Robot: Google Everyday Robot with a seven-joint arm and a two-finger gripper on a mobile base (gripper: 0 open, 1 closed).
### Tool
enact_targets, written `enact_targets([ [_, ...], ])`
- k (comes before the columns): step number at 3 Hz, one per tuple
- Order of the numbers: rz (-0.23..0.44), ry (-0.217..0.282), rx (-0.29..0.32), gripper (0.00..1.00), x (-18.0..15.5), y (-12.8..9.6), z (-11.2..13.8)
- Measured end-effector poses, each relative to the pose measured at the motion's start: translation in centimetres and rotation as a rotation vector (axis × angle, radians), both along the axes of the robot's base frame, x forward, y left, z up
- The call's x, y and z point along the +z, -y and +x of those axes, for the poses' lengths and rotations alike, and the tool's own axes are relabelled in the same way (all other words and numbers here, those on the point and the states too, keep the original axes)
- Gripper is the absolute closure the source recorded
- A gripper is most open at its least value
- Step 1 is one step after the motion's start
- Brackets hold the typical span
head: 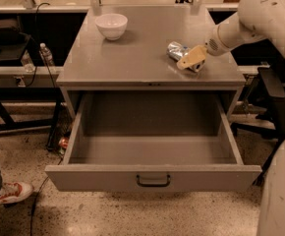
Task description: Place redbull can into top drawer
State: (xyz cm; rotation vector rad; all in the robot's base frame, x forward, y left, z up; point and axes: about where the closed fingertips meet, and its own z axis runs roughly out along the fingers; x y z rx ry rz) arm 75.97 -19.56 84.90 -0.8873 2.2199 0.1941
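One grey desk [132, 58] is set on a speckled floor [132, 215]. Its top drawer [108, 177] is pulled well out below the front edge, and nothing is seen inside. A white bowl [111, 25] is placed near the back left corner. The redbull can [173, 49] is laid on its side near the right edge. The end effector [186, 62] is positioned right at it from the right, but whether it is gripped cannot be told. A water bottle [45, 54] is seen beyond the left edge.
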Motion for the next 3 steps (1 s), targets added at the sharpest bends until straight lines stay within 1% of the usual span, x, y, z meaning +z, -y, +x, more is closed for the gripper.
enact_targets([
  [1,-0.013,-0.009,0.016,0.46,-0.37,-0.79,0.28],
  [2,-0.016,-0.012,0.029,0.71,-0.45,-1.23,0.31],
  [3,-0.022,0.001,0.039,0.94,0.51,-1.27,-0.43],
])
